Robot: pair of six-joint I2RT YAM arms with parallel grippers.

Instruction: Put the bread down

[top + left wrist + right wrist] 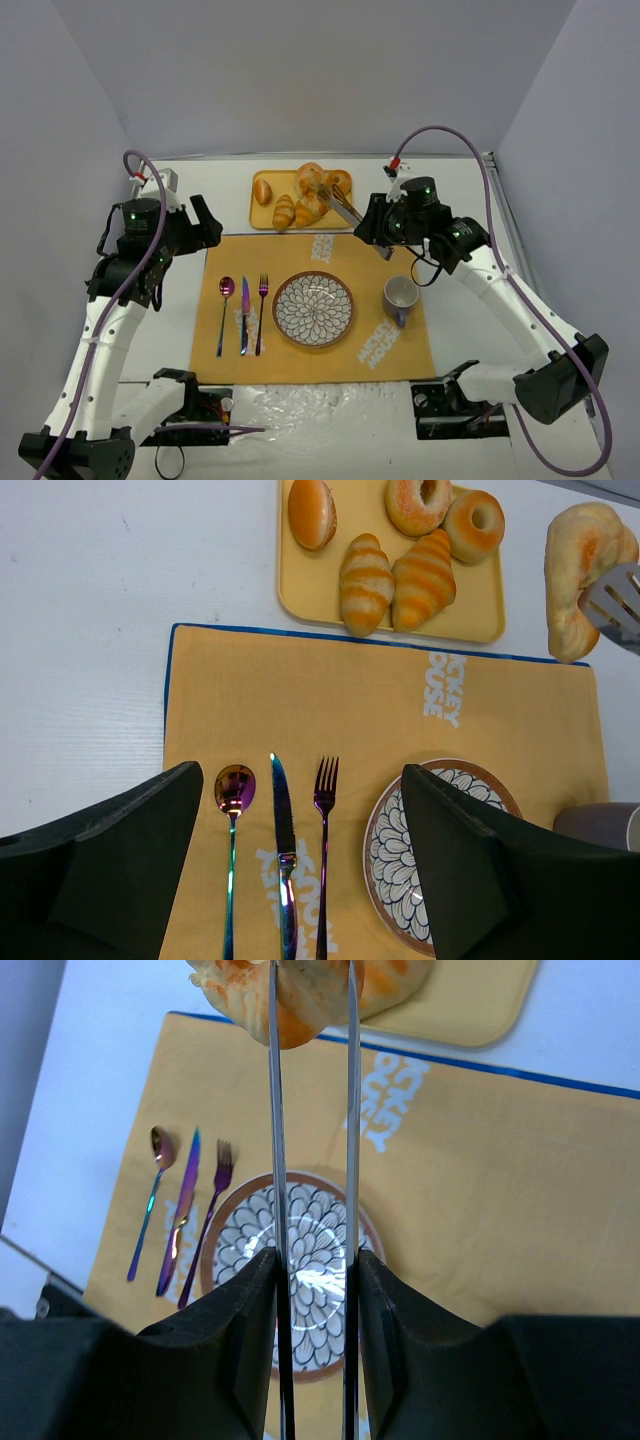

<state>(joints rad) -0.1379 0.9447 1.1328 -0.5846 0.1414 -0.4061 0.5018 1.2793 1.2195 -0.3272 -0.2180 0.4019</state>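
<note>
Right gripper (315, 1260) is clamped tight on the tongs (275, 1110), fingers squeezing both handles, and the two long blades run forward nearly parallel. At their tips the bread (578, 565) is pinched, golden and curled. It hangs over the tray, above the breads lying there. It looks lifted off the surface, though the wrist view crops it at the top, so the height is hard to call.

Below the blades sits the patterned plate (313, 277), bare, in the middle of the mat. A mug (400, 296) stands just right of it. On the left lie the spoon (234, 790), knife (280, 820) and fork (325, 800), side by side and apart.

On the tray there's a round bun, two straight croissants and two ring buns.

Over on the other side, the left gripper (302, 780) hovers by the far-left corner of the mat, fingers spread wide, holding nothing.
</note>
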